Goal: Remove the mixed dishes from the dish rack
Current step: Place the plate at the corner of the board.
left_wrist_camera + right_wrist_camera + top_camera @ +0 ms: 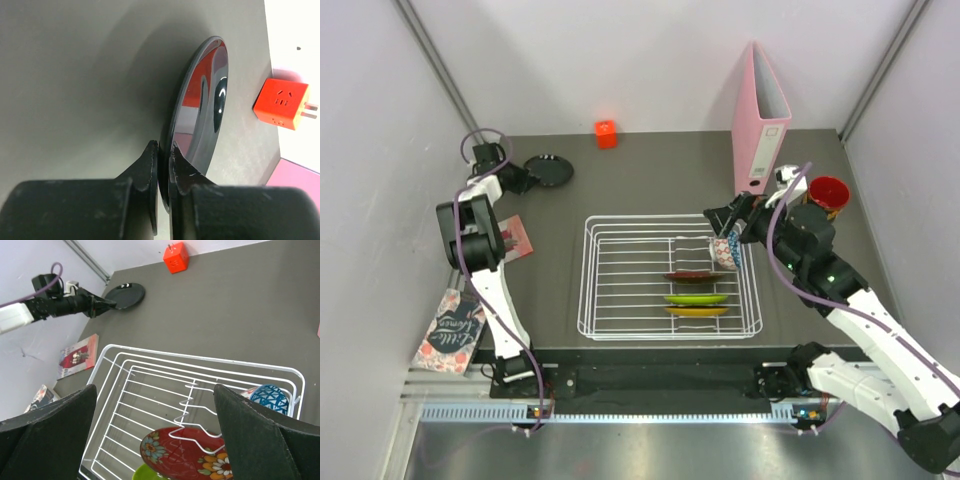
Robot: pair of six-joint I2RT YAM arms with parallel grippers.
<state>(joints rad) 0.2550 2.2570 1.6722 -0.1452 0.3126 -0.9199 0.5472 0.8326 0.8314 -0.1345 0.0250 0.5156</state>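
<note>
Presently catalogued:
- left gripper [162, 162]: closed to a narrow slit on the rim of the black plate [205, 100], which is pinched between both fingertips.
- black plate: located at the far left corner of the table [650, 190], well apart from the dish rack [588, 290]. Whether it is set on the surface or held just above it cannot be told.
- right gripper [155, 405]: jaws are spread wide and nothing is held between them. It is positioned above the far right part of the dish rack.
- dish rack: placed mid-table, toward the near edge.
- dark red patterned plate [695, 275]: stood on edge in the right half of the rack.
- lime green plate [696, 298]: stood on edge just in front of the red one.
- gold patterned plate [696, 311]: stood on edge nearest the front rail.
- blue-white patterned bowl [724, 250]: lodged in the rack's far right corner, behind the plates.
- red-and-dark cup [828, 193]: set on the table outside the rack, to its far right.
- orange-red cube [606, 133]: set at the far edge of the table.
- pink binder [760, 120]: stood upright at the far right.
- pink booklet [512, 236]: laid flat at the table's left edge.
</note>
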